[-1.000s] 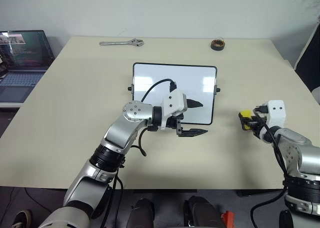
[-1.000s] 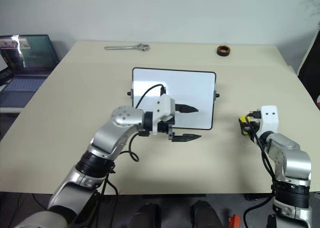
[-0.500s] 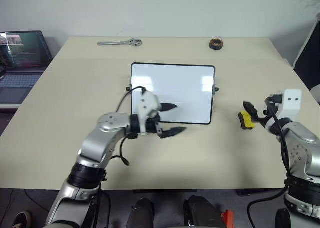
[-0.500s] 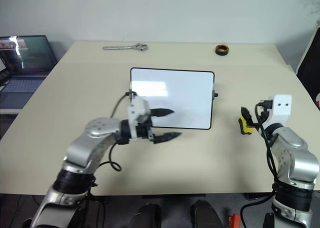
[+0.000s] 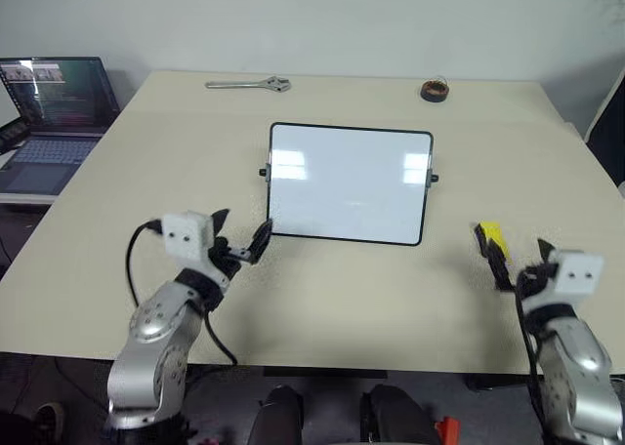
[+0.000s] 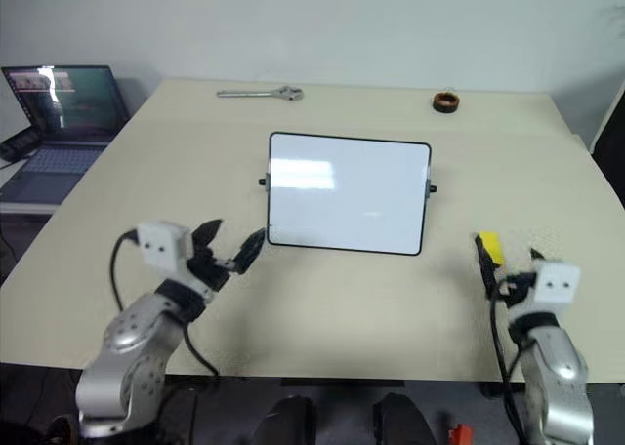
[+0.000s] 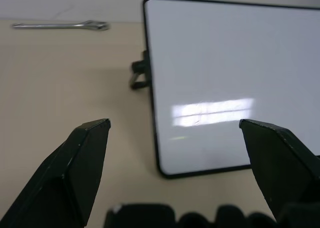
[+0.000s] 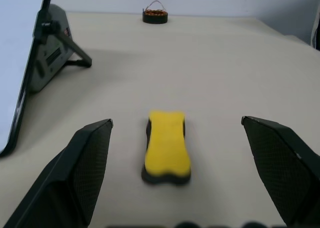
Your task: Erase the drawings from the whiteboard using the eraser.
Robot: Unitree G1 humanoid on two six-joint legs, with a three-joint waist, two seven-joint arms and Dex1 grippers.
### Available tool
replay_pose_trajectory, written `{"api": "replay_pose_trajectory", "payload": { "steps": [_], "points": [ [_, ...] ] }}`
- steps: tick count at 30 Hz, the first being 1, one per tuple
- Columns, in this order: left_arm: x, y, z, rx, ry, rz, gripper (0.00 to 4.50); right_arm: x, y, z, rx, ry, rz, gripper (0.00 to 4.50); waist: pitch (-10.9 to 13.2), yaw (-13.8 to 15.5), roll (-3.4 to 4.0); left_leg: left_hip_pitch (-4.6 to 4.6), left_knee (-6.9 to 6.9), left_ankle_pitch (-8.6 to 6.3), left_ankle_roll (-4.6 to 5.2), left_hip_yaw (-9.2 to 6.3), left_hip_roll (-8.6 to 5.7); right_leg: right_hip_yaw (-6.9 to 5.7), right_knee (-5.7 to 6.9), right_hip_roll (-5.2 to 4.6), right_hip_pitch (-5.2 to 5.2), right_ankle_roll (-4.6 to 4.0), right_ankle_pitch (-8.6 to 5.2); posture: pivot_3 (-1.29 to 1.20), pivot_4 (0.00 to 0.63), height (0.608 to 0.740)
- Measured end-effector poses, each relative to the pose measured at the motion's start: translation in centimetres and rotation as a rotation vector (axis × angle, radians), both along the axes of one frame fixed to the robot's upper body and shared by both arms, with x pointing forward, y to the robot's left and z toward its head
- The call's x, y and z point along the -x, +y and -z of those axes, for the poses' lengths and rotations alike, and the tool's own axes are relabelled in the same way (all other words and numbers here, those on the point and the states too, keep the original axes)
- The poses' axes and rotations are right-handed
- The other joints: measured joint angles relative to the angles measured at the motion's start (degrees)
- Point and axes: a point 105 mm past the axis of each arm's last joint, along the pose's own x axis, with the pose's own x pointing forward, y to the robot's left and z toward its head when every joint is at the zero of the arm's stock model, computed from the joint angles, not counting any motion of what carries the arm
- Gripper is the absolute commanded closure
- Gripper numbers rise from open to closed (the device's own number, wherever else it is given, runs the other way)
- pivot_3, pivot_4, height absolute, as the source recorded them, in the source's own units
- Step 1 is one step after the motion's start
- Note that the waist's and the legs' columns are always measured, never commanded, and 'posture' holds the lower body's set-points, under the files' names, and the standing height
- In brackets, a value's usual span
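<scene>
The whiteboard (image 5: 352, 182) stands propped up in the middle of the table. Its face looks white, and I can make out no drawings beyond a faint smudge (image 6: 371, 213) near the middle. The yellow eraser (image 5: 491, 237) lies flat on the table to the right of the board. My right gripper (image 5: 520, 260) is open just on the near side of it, and in the right wrist view the eraser (image 8: 167, 145) lies ahead between the spread fingers, untouched. My left gripper (image 5: 240, 232) is open and empty near the board's near-left corner (image 7: 162, 168).
A metal wrench (image 5: 249, 84) lies at the far left of the table (image 5: 146, 172), and a dark tape roll (image 5: 435, 90) sits at the far right. An open laptop (image 5: 54, 108) stands on a side surface beyond the table's left edge.
The right gripper opened and let go of the eraser, which now lies on the table, then drew back. The left arm swung left off the board's front.
</scene>
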Motion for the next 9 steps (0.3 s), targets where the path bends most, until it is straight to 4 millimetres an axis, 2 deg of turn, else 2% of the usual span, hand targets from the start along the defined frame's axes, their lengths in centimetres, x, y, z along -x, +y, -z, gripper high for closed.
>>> {"api": "replay_pose_trajectory", "payload": {
  "steps": [3, 6, 9],
  "points": [
    [1.3, 0.9, 1.7, -0.022, 0.025, -0.083, 0.00, 2.7, -0.5, 1.3, -0.027, 0.041, -0.011, 0.05, -0.02, -0.08, -0.01, 0.18, -0.01, -0.01, 0.00, 0.02, -0.01, 0.04, 0.00, -0.01, 0.14, 0.08, -0.10, 0.00, 0.150, 0.740],
    [2.4, 1.5, 3.3, -0.046, 0.069, -0.095, 0.00, 4.9, 0.2, 2.8, -0.028, 0.121, -0.054, 0.05, -0.05, -0.15, 0.06, 0.22, -0.03, -0.01, 0.00, 0.04, 0.00, 0.06, 0.02, 0.04, 0.13, 0.10, -0.24, 0.00, 0.150, 0.740],
    [2.1, 1.7, 3.8, -0.039, 0.076, -0.095, 0.00, 5.1, 1.0, 2.7, -0.017, 0.130, -0.101, 0.05, -0.07, -0.23, 0.08, 0.28, 0.00, 0.00, 0.00, 0.08, -0.03, 0.10, 0.03, 0.07, 0.15, 0.11, -0.22, 0.00, 0.150, 0.740]
  ]
}}
